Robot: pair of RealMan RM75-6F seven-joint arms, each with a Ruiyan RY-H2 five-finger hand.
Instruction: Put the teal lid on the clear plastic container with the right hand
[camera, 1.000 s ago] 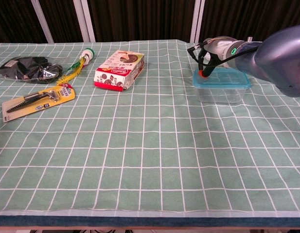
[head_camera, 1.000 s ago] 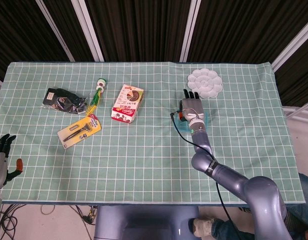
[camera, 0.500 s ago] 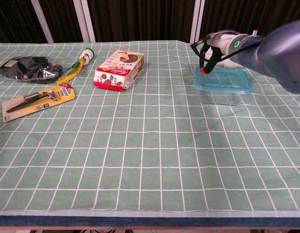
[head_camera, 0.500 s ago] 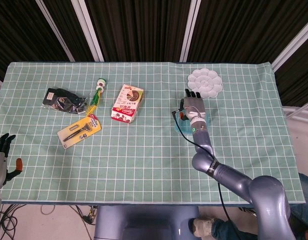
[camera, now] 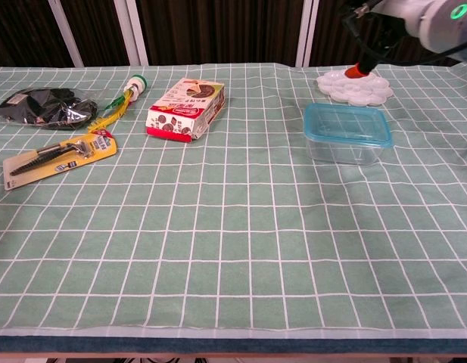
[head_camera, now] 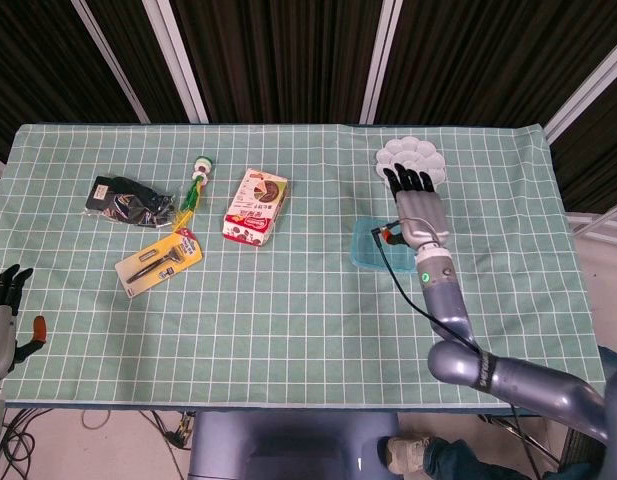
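Note:
The teal lid (camera: 347, 123) lies flat on the clear plastic container (camera: 344, 147) at the right of the table; in the head view the lid (head_camera: 368, 244) shows left of my right hand. My right hand (head_camera: 418, 207) is raised above and to the right of the container, fingers spread, holding nothing. In the chest view only a part of the right hand (camera: 403, 15) shows at the top right corner. My left hand (head_camera: 2, 310) hangs off the table's left front edge, fingers apart and empty.
A white flower-shaped palette (camera: 354, 88) sits behind the container. A snack box (camera: 186, 110) lies mid-table. A packaged tool (camera: 59, 158), a black bag (camera: 42, 107) and a green-capped item (camera: 131, 89) lie at the left.
My right hand has let go of the lid, lifted off the container and moved up and to the right. The lid stays on the container.

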